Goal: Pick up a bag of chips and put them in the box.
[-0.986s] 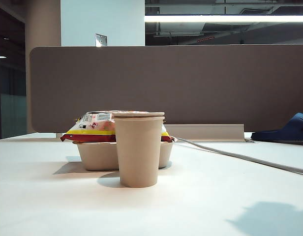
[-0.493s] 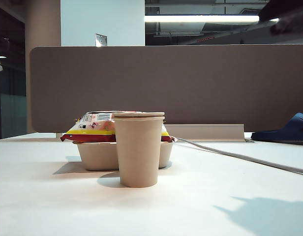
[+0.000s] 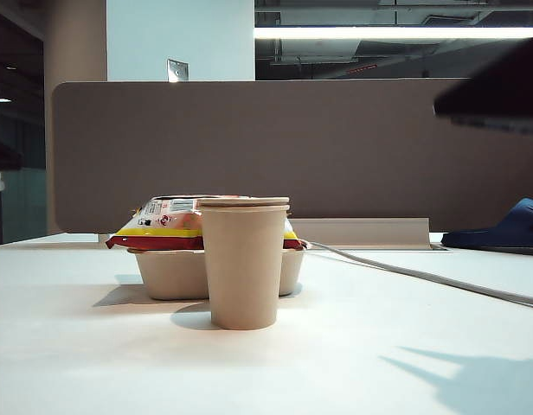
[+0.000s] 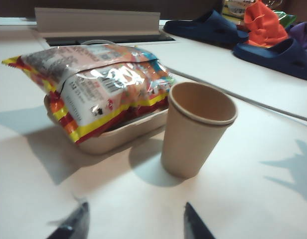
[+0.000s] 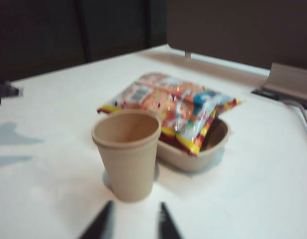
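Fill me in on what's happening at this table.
Nothing is being handled. The bag of chips already lies on the box, overhanging its rim, beside a paper cup. The left claw hangs open and empty above the table; the right claw, also empty, stands narrower, facing the cup.

A white table (image 3: pixel 93 363) runs back to a long grey-brown partition panel (image 3: pixel 336 147), with a pale cable tray (image 3: pixel 370 232) along its foot and a grey cable (image 3: pixel 422 277) trailing across the tabletop. Above the panel stand a pale blue wall (image 3: pixel 180 35) bearing a small metal plate (image 3: pixel 177 71) and a dark open ceiling lit by a long fluorescent strip (image 3: pixel 396 32). Dark blue slippers (image 4: pixel 273 52) and orange cloth (image 4: pixel 263 22) lie at the table's far side.
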You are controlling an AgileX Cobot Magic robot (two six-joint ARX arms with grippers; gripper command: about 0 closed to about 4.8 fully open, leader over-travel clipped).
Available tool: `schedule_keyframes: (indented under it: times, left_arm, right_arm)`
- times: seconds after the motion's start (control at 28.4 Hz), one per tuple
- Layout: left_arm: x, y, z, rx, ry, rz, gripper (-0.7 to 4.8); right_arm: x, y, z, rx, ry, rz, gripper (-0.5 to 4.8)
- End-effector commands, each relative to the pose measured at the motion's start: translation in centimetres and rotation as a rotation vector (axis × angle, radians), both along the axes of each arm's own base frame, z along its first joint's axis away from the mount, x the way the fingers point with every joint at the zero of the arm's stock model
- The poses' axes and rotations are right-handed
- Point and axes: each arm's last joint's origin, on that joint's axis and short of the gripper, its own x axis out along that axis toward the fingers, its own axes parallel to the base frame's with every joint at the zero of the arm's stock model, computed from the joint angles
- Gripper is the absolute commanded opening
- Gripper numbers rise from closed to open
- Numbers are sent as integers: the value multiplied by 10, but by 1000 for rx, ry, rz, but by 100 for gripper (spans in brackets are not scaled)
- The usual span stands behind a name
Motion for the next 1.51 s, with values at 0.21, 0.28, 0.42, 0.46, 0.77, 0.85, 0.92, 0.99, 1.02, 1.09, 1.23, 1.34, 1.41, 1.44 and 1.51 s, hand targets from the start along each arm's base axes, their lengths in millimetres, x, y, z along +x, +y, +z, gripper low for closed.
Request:
schedule_keyframes:
  times: [0.21,0.28,0.42,0.46,0.77,0.85,0.92,0.99,1.02,1.09,1.23,1.34,1.41,1.44,1.51]
  left_arm:
    - [2,0,-4,2,-8,39,235]
    - [2,0,-4,3,-7,39,198]
    - [2,0,-5,4,-5,39,92]
    - [2,0,-6,6,-3,39,83]
    - [2,0,-7,10,-1,35,79]
    - [2,0,-7,14,-4,35,79]
    - [2,0,-7,26,-14,32,79]
    - [2,0,-7,30,-17,32,79]
    - [2,0,-7,31,-17,32,79]
    - [2,0,-7,31,-18,31,79]
    - [2,0,-7,42,-26,29,79]
    - [2,0,-7,42,-26,29,79]
    - [2,0,-7,42,-26,29,79]
    - [2,0,-7,42,-26,29,79]
    - [2,0,-7,42,-26,29,79]
  right_arm:
    - [-1,0,-9,-34,-30,3,55]
    - [-1,0,-10,-41,-28,5,50]
    - [-1,0,-12,-62,-8,6,49]
    - [-1,0,-14,-70,2,7,49]
    - [-2,-1,-23,-151,61,9,49]
    - [-2,-2,-25,-176,67,11,49]
    - [-3,-2,-28,-198,81,11,49]
    - [-3,-3,-31,-230,100,-4,49]
    - [-3,-4,-33,-246,107,-7,49]
    - [-4,-4,-35,-269,125,-5,49]
    - [-4,-4,-37,-283,139,-3,49]
    - [-4,-5,-37,-284,140,-2,49]
    - [-5,-5,-39,-292,152,0,49]
    - [-5,-5,-40,-299,160,3,49]
    - [-6,-5,-42,-316,183,8,49]
